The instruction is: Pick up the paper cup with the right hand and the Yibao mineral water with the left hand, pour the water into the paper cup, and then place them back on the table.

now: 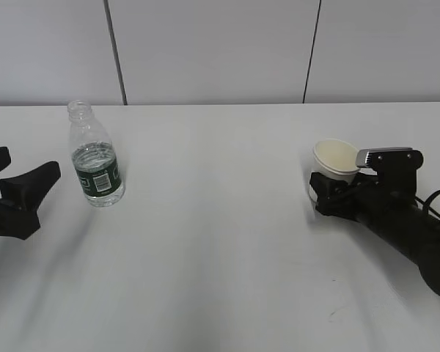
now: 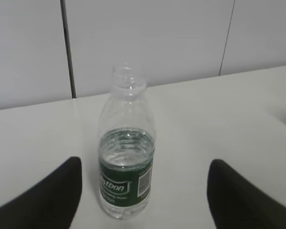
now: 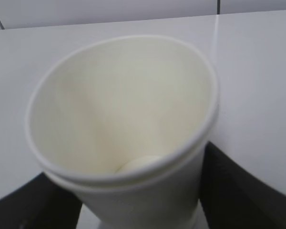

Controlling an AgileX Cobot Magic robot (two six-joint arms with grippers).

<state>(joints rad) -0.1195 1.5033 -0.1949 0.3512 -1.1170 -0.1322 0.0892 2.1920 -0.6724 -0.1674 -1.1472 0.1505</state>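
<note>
The Yibao mineral water bottle stands upright and uncapped on the white table at the left, about half full of clear water. My left gripper is open just left of it, not touching. In the left wrist view the bottle stands ahead between the spread fingertips of the left gripper. My right gripper is shut on the lower part of the cream paper cup, which stands upright. In the right wrist view the empty cup fills the frame, with a finger on either side.
A grey panelled wall with dark vertical seams rises behind the table's far edge. Bare white tabletop lies between the bottle and the cup.
</note>
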